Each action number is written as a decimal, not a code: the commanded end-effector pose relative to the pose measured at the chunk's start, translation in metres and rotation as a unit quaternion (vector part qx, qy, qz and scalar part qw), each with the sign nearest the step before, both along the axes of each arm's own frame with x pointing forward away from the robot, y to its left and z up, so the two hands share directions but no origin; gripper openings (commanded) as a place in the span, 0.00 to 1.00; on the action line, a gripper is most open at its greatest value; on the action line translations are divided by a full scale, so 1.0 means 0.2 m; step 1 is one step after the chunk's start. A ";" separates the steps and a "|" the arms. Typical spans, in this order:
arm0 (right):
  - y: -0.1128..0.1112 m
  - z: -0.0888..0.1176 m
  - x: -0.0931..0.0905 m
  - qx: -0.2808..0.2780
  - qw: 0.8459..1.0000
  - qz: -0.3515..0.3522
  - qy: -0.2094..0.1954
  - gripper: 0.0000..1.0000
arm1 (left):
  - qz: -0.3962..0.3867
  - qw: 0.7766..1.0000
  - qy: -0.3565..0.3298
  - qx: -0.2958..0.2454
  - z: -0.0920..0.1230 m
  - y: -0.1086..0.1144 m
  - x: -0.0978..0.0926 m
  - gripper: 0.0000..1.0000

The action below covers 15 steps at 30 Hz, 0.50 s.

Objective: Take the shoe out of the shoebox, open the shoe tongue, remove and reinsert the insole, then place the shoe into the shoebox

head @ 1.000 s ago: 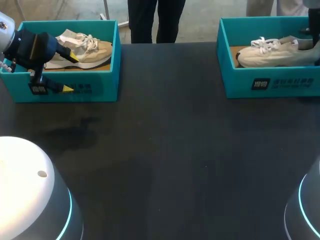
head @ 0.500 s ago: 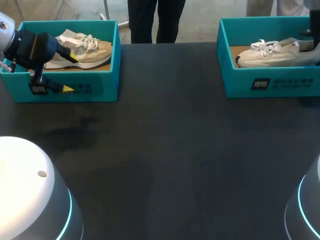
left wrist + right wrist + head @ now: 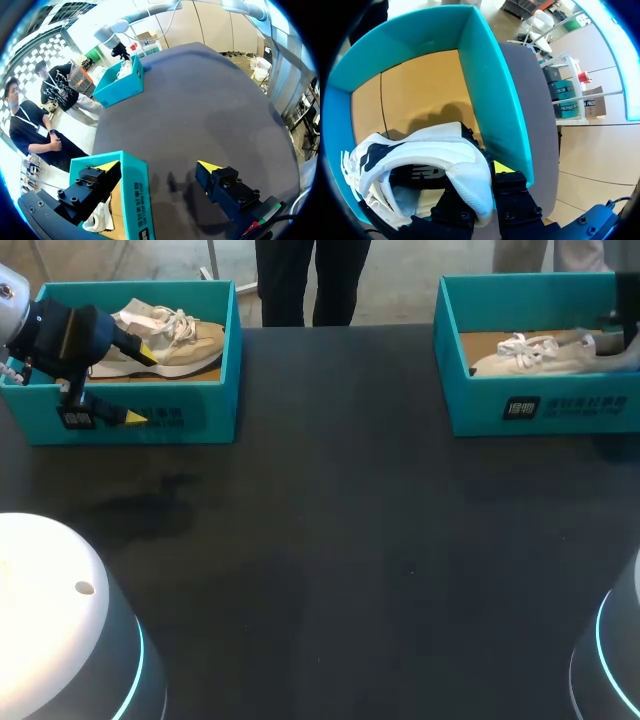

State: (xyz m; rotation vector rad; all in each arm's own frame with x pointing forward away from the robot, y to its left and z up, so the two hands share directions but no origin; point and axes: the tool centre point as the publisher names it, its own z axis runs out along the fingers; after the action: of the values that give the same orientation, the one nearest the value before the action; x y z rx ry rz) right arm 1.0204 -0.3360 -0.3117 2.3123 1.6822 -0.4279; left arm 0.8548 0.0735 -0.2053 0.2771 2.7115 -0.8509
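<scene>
A black table (image 3: 340, 540) fills most of the frame. 2 open teal cardboard boxes stand directly on it, well apart, both near its far edge. The upper-left shoebox (image 3: 190, 420) and the upper-right shoebox (image 3: 560, 410) each turn a printed long wall toward the lower frame. 2 white domed robot bases, edged with blue light, sit in the lower-left corner (image 3: 60, 620) and the lower-right corner (image 3: 618, 660).

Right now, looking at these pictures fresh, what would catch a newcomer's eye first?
Two teal boxes stand out at the far corners of the dark table. In the left shoebox lies a tan shoe, with the left gripper open astride the box's near wall. In the right shoebox, the right gripper is shut on the heel of a white shoe.
</scene>
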 end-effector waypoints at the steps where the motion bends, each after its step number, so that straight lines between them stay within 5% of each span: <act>1: 0.00 -0.02 -0.03 0.005 1.000 0.003 -0.008 0.00 | 0.000 1.000 0.000 0.001 0.00 0.00 0.00 1.00; 15: -0.02 -0.13 -0.03 0.007 1.000 0.008 -0.009 0.00 | 0.000 1.000 0.000 0.001 0.00 0.00 0.00 1.00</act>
State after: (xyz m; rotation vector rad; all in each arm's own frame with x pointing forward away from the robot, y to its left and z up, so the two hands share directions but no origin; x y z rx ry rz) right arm 1.0140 -0.3407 -0.3348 2.3037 1.6999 -0.3942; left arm 0.8548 0.0735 -0.2053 0.2771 2.7115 -0.8509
